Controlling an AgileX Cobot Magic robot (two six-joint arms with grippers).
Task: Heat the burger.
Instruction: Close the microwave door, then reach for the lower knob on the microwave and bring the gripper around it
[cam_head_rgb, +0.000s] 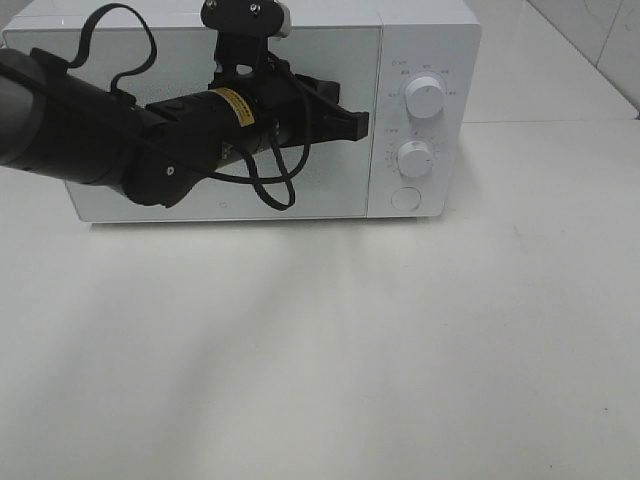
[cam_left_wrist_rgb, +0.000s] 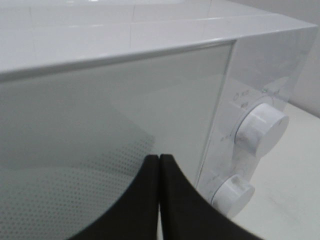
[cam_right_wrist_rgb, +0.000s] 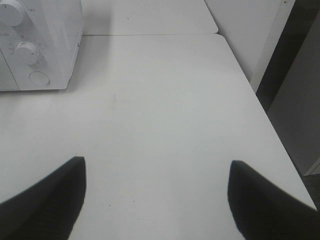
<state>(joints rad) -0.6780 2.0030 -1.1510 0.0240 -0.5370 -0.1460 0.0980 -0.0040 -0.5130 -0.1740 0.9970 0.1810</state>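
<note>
The burger is out of view. A white microwave (cam_head_rgb: 420, 30) stands at the back of the table with its mirrored door (cam_head_rgb: 200, 195) closed. My left gripper (cam_head_rgb: 362, 122) is shut and empty, held in front of the door's right edge, close to the control panel. In the left wrist view its fingers (cam_left_wrist_rgb: 145, 200) are pressed together in front of the door glass (cam_left_wrist_rgb: 100, 125), with the upper knob (cam_left_wrist_rgb: 262, 131) and the lower knob (cam_left_wrist_rgb: 232, 194) beside them. My right gripper (cam_right_wrist_rgb: 157, 172) is open and empty above bare table, off to the microwave's right.
The control panel has an upper knob (cam_head_rgb: 426, 98), a lower knob (cam_head_rgb: 414, 158) and a round button (cam_head_rgb: 405, 198). The white table (cam_head_rgb: 330, 350) spreads in front. In the right wrist view the table's edge (cam_right_wrist_rgb: 260, 107) runs along a gap beside a wall.
</note>
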